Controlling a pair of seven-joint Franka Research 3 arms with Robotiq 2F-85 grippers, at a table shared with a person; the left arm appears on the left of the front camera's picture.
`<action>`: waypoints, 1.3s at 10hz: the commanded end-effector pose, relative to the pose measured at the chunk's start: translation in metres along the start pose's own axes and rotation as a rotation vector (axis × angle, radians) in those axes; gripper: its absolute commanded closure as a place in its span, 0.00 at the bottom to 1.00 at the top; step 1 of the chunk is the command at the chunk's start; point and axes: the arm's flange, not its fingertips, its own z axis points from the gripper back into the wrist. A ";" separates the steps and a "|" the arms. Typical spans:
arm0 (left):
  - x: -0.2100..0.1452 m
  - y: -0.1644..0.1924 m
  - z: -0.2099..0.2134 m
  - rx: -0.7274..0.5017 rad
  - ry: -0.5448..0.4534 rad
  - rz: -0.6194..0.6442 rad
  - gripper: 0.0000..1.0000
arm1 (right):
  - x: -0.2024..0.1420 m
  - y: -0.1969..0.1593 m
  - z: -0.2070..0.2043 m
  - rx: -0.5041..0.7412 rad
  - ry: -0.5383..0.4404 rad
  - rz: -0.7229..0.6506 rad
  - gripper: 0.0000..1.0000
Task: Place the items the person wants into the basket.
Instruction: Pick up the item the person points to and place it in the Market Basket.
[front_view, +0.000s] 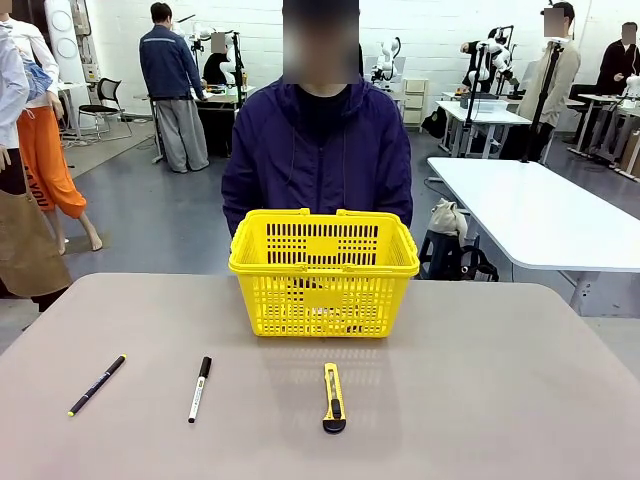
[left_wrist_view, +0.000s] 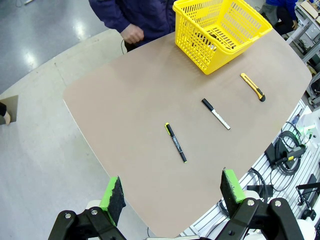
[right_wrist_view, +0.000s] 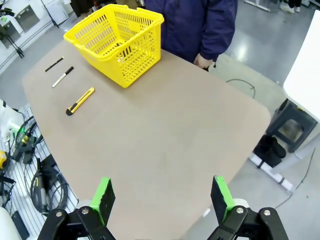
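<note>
The yellow basket (front_view: 323, 300) stands at the table's far middle, right in front of the person (front_view: 318, 150) in the navy-purple jacket. The white marker with black cap (front_view: 200, 388) lies near the front left, apart from the basket. A dark shape shows through the basket's mesh; I cannot make out the tape measure. My left gripper (left_wrist_view: 173, 189) hangs open high above the table's left edge, far from the marker (left_wrist_view: 216, 113) and the basket (left_wrist_view: 200, 50). My right gripper (right_wrist_view: 162, 194) is open above the right side, with the basket (right_wrist_view: 137, 52) far off.
A thin black pen (front_view: 97, 385) lies left of the marker, and a yellow-and-black utility knife (front_view: 333, 397) lies in front of the basket. The person's hands (left_wrist_view: 132, 34) hang down beyond the far table edge. Cables (right_wrist_view: 42, 185) run beside the robot's side.
</note>
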 end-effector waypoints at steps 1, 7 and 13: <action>-0.001 0.000 0.000 -0.016 -0.013 -0.009 0.00 | -0.001 0.000 -0.001 0.011 -0.023 0.015 0.00; -0.001 0.000 0.000 -0.016 -0.013 -0.009 0.00 | -0.001 0.000 -0.001 0.011 -0.023 0.015 0.00; -0.001 0.000 0.000 -0.016 -0.013 -0.009 0.00 | -0.001 0.000 -0.001 0.011 -0.023 0.015 0.00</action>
